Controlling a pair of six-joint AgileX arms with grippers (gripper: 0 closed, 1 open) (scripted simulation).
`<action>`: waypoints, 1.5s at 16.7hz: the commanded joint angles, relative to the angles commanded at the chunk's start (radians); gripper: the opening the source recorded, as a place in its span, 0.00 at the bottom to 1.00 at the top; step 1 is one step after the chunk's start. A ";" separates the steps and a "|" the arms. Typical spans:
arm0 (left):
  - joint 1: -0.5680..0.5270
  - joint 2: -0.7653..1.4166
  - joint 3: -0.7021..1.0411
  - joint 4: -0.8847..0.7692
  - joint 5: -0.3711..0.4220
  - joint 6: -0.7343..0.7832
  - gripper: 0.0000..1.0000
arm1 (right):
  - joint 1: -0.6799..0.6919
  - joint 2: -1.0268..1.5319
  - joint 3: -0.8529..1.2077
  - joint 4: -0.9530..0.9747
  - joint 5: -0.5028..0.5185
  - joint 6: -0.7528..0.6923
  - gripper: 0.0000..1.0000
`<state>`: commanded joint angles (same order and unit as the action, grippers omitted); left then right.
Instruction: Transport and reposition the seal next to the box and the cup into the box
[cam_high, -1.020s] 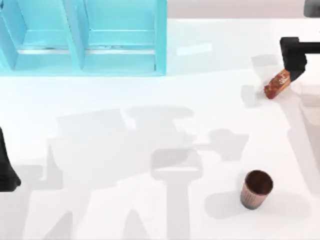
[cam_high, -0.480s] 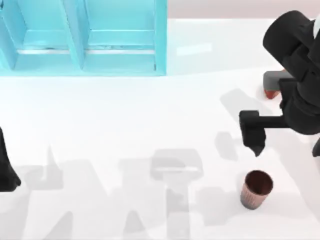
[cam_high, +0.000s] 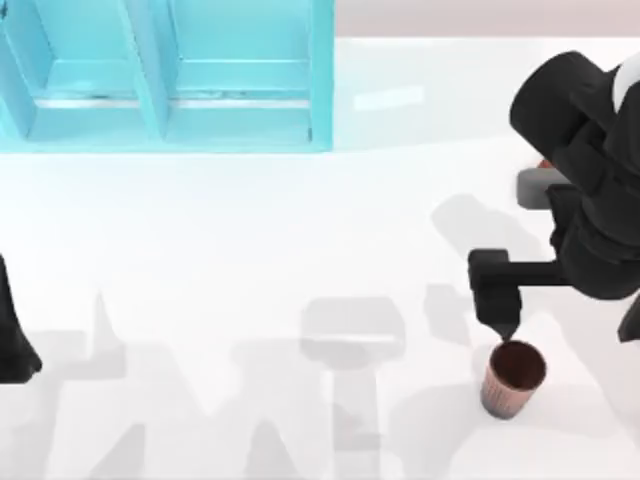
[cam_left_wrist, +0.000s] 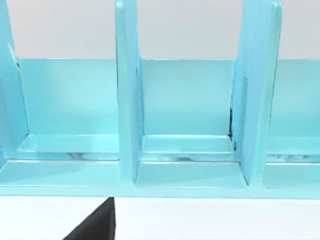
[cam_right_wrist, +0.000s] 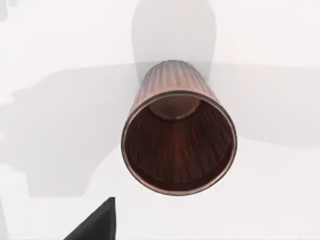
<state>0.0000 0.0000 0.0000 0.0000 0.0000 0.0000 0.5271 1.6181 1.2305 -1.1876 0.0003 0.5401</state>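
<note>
Right gripper hangs just above and beside the far rim of the cup, its dark fingers pointing down at the table; how far apart the fingers stand cannot be told, and nothing is seen held between them. From the wrist camera on that arm the cup sits directly below, upright, its ribbed reddish-brown wall tapering toward the base and its dark brown inside open to the lens. Behind the gripper, toward the table's far right edge, a sliver of the seal peeks out from under the bulky black arm; whether it lies flat or tilted cannot be made out. Well away to the gripper's left and farther back stands the blue box, with 2 open compartments visible from above. The left wrist camera faces that box head-on, its upright dividers splitting it into bays. The left arm is parked at the table's left edge.
</note>
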 joint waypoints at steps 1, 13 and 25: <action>0.000 0.000 0.000 0.000 0.000 0.000 1.00 | 0.001 0.003 -0.010 0.013 0.000 0.000 1.00; 0.000 0.000 0.000 0.000 0.000 0.000 1.00 | 0.008 0.087 -0.231 0.321 -0.001 0.007 1.00; 0.000 0.000 0.000 0.000 0.000 0.000 1.00 | 0.008 0.087 -0.231 0.321 -0.001 0.007 0.17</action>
<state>0.0000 0.0000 0.0000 0.0000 0.0000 0.0000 0.5346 1.7051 0.9992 -0.8663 -0.0005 0.5467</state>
